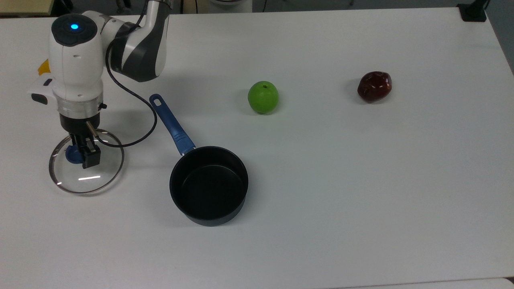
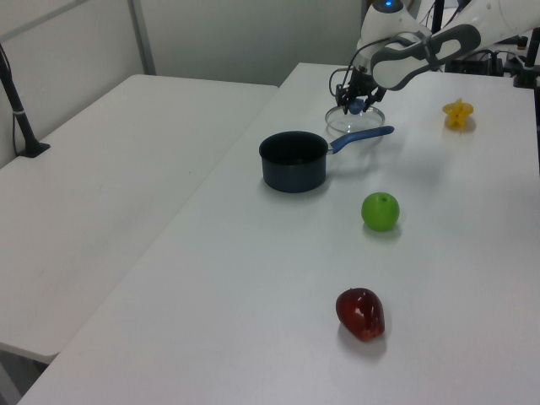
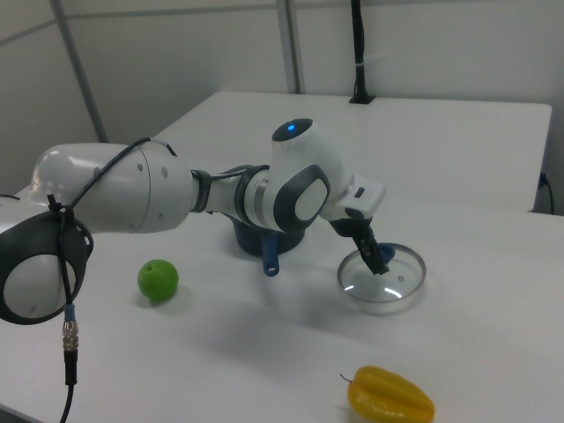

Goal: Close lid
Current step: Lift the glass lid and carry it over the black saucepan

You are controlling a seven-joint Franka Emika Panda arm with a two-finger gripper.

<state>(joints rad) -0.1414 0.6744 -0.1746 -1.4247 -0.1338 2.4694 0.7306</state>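
Tool: we see our tool pointing down with its fingers clamped on the blue knob at the centre of the lid. Gripping the knob makes sense to us, since it is the one part of the glass disc that two fingers can pinch.
Lid: directly under the tool, hanging level from the knob; in the left view it seems to sit just clear of the surface, though we cannot be sure of the gap.
Saucepan: the black saucepan stands open and empty, near the tool on the top view's right, with its blue handle angled back towards the arm. We judge the lid must travel across and come down centred on that rim.
Cable: a black cable loops from the wrist between tool and handle.
Farther out: a green apple and a dark red fruit lie well apart, beyond the saucepan.
Hard to see: the fingertips partly hide the knob; a yellow fruit behind the arm is largely covered in the top view.
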